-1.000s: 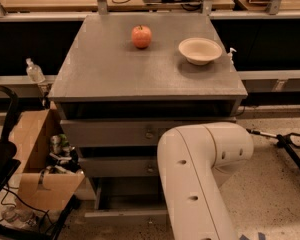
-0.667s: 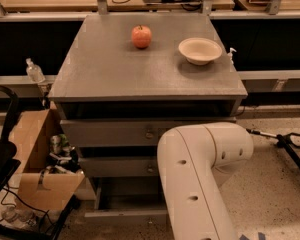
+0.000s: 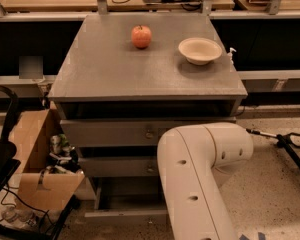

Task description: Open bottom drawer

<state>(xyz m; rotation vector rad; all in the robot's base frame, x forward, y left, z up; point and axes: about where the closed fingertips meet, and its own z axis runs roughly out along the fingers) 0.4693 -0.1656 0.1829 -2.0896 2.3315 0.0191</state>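
The grey cabinet fills the middle of the camera view, with three drawers down its front. The top drawer and the middle drawer each show a small knob. The bottom drawer is the low narrow front near the floor. It stands forward of the two above, with a dark open space behind its front. My white arm bends across the lower right of the cabinet and covers that drawer's right part. My gripper is hidden behind the arm.
An orange-red apple and a cream bowl sit on the cabinet top. An open cardboard box of clutter and a black cart frame crowd the left. A black tool lies on the floor at right.
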